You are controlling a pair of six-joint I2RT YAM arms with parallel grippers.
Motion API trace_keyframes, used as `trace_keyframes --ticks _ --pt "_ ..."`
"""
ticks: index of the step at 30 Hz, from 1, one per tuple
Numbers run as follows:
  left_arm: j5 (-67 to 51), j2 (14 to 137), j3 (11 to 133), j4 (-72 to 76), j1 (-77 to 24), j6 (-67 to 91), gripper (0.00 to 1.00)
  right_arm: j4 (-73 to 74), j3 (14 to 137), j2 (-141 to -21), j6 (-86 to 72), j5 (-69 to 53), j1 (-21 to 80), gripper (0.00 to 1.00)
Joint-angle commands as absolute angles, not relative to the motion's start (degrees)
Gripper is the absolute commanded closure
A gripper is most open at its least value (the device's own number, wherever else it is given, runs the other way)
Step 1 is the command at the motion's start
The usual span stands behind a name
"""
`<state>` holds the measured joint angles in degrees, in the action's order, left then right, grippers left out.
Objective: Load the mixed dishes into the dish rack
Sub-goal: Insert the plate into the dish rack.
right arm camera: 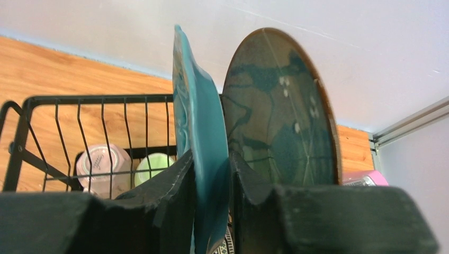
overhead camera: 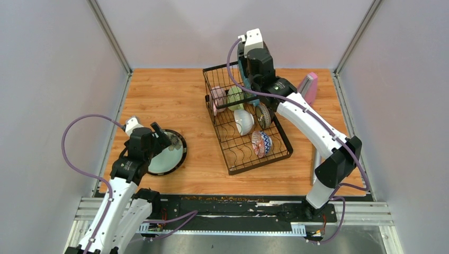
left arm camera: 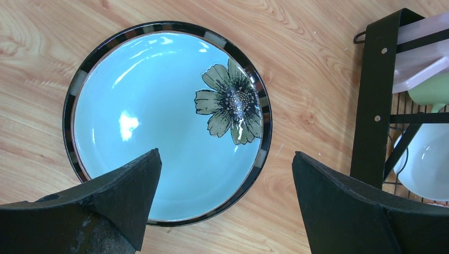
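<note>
A round pale-blue glazed plate (left arm camera: 159, 121), flower-painted and dark-rimmed, is lying flat on the bench (left arm camera: 317, 63) directly beneath the left pincer (left arm camera: 226, 156). A teal ceramic plate (right arm camera: 198, 121) is standing on edge, clamped in the right pincer (right arm camera: 212, 159), at the far end of the black wire dish rack (right arm camera: 100, 98). A dark brown-green plate (right arm camera: 280, 111) is standing upright just right of that pincer. Lower down, left of the pincer, a pink mug (right arm camera: 100, 164) and a pale-green mug (right arm camera: 153, 164) are sitting in the rack's basket.

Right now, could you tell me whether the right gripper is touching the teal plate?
Touching. In the right wrist view the teal plate stands on edge between the right gripper's fingers, both against its faces with no gap.
</note>
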<state>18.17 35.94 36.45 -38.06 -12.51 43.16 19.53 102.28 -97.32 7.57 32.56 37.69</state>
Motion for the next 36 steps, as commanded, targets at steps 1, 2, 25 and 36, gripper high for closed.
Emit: trace_keyframes --ticks 1,2,25,36 --pt "19.8 36.0 36.6 -37.5 -12.5 43.2 0.00 15.4 103.0 -94.5 6.4 32.9 37.4 0.64" --pt "19.7 36.1 36.6 -37.4 -12.5 43.2 0.00 15.5 103.0 -94.3 6.3 32.7 37.4 0.64" --pt "19.9 36.9 35.8 -37.7 -12.5 43.3 0.00 18.4 102.6 -87.5 3.6 23.4 37.0 0.37" --pt "20.8 37.2 36.0 -37.8 -12.5 43.2 0.00 21.4 100.7 -80.3 -5.5 7.2 37.1 0.33"
